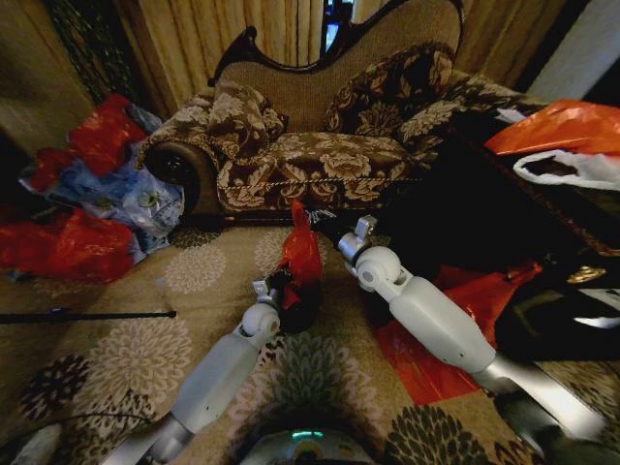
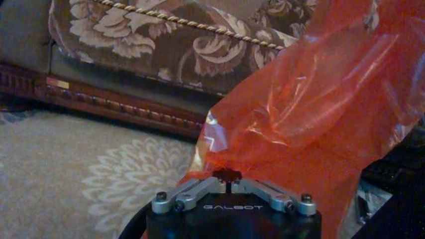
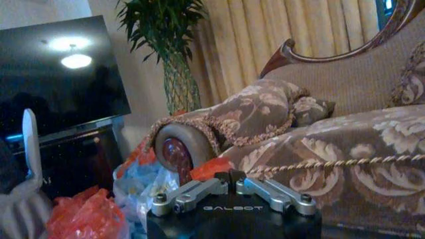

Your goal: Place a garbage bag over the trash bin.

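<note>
The left gripper (image 2: 228, 175) has its jaws pinched together on a small fold of the thin, glossy, crinkly red plastic garbage bag (image 2: 312, 109), which rises from the jaws as a wide billowing sheet. The right gripper (image 3: 229, 175) also has its jaws closed, with a scrap of the same red film caught between them. From the head camera, the left gripper (image 1: 274, 288) sits low at the near-left side of the bag (image 1: 300, 254), and the right gripper (image 1: 325, 225) is at the bag's upper right, a little farther off, so the bag stands stretched upright between the two. Directly beneath it, only partly visible, is the small black cylindrical trash bin (image 1: 300, 308), standing on the beige floral carpet (image 1: 145, 358); the bag's lower end reaches the bin's top, though whether it goes around the rim cannot be told. Just beyond the bag is the brown floral-patterned sofa (image 1: 320, 165) with its dark carved wooden base. Bulging stuffed red bags (image 1: 73, 242) lie well apart at the far left.
</note>
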You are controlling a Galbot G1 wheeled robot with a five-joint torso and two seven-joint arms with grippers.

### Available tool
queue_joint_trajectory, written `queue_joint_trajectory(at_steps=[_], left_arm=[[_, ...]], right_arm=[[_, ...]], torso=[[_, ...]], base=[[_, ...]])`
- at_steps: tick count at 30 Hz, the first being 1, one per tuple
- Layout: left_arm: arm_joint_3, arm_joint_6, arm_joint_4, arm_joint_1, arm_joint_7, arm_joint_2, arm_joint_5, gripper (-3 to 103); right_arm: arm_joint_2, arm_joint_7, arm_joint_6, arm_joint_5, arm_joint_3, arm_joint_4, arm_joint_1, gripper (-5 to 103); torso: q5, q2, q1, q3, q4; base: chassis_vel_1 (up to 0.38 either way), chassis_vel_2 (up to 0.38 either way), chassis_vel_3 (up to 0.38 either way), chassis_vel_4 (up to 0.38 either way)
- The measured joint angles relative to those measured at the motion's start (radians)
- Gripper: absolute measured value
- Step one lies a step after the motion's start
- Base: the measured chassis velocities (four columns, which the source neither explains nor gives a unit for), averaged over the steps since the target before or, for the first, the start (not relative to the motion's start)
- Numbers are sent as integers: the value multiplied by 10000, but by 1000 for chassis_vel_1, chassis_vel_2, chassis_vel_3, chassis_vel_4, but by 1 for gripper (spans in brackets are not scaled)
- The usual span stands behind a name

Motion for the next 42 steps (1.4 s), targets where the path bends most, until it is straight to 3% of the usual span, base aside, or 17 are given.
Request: queue_joint_trajectory(at_steps=[22, 32, 33, 35, 38, 40, 41, 42], left_arm=[[93, 4, 1086, -149, 327, -139, 203, 0], [61, 70, 614, -125, 215, 18, 200, -1], [14, 108, 428, -67, 139, 107, 195, 10], [-12, 122, 346, -41, 112, 140, 188, 10], [-168, 160, -114, 174, -32, 397, 143, 26], [-198, 170, -218, 220, -69, 462, 123, 26], [-289, 203, -485, 331, -142, 626, 53, 36], [-390, 243, -674, 409, -182, 745, -6, 36]], right_arm=[[2, -61, -71, 229, -379, -119, -1, 0], [-278, 308, -119, 533, -462, 904, -211, 0], [-454, 412, -155, 673, -513, 1390, -432, 0], [-499, 438, -163, 706, -531, 1512, -499, 0], [-656, 628, -202, 837, -713, 2188, -1024, 0], [-658, 646, -202, 836, -749, 2250, -1116, 0], [-652, 660, -201, 797, -807, 2327, -1335, 0], [-633, 660, -198, 715, -836, 2331, -1468, 0]], torso=[[-1, 0, 0, 0, 0], [-1, 0, 0, -1, 0], [0, 0, 0, -1, -1], [0, 0, 0, -1, -1], [-1, 0, 0, -1, 0], [-2, 0, -1, -1, -1], [-2, 0, -1, -2, 0], [0, 0, -1, -1, -1]], base=[[0, 0, 0, 0], [0, 0, 0, 0], [0, 0, 0, 0], [0, 0, 0, 0], [0, 0, 0, 0], [0, 0, 0, 0], [0, 0, 0, 0], [0, 0, 0, 0]])
